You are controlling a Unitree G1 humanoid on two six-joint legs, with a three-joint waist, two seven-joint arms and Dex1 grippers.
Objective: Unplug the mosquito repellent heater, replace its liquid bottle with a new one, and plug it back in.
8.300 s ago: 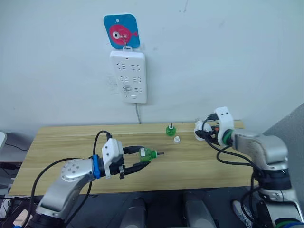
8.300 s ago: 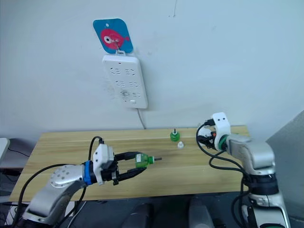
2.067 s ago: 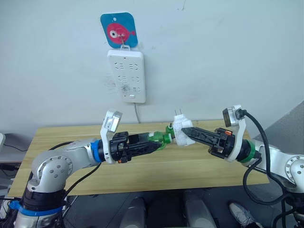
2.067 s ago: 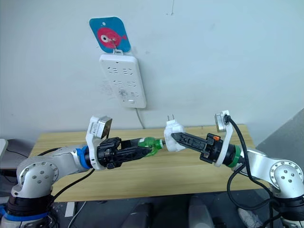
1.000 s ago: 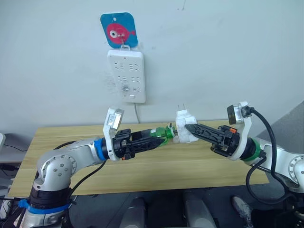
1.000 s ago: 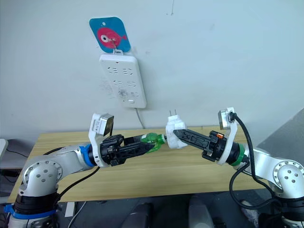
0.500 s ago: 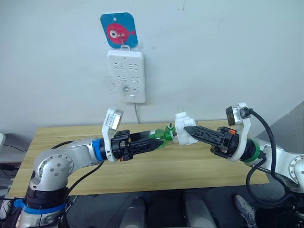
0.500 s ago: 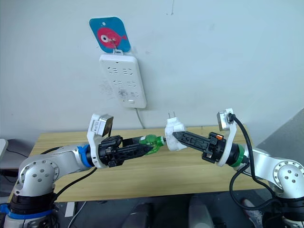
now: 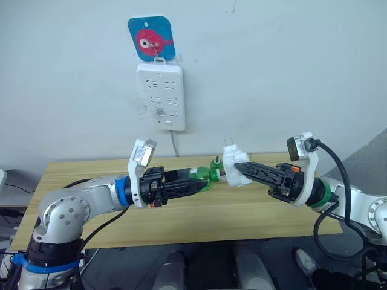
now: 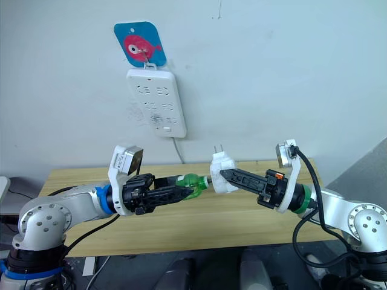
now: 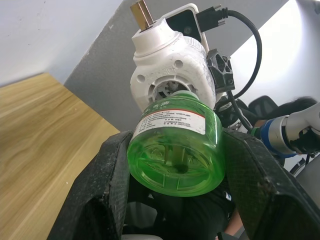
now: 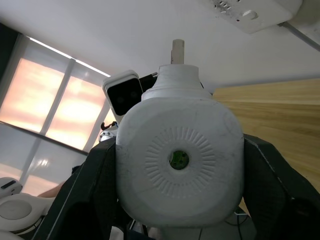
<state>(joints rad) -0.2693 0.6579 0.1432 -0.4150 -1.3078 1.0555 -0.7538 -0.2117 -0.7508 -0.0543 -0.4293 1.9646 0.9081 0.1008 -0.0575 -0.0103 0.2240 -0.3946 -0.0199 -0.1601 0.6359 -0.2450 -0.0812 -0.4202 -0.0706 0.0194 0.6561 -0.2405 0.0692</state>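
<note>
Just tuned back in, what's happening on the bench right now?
Both arms are raised over the table. The left gripper is shut on a green bottle, its neck at the heater's socket. The right gripper is shut on the heater, prongs pointing up. The power strip on the wall waits with nothing plugged in.

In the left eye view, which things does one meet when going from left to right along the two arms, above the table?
Left gripper → green liquid bottle → mosquito repellent heater → right gripper.
</note>
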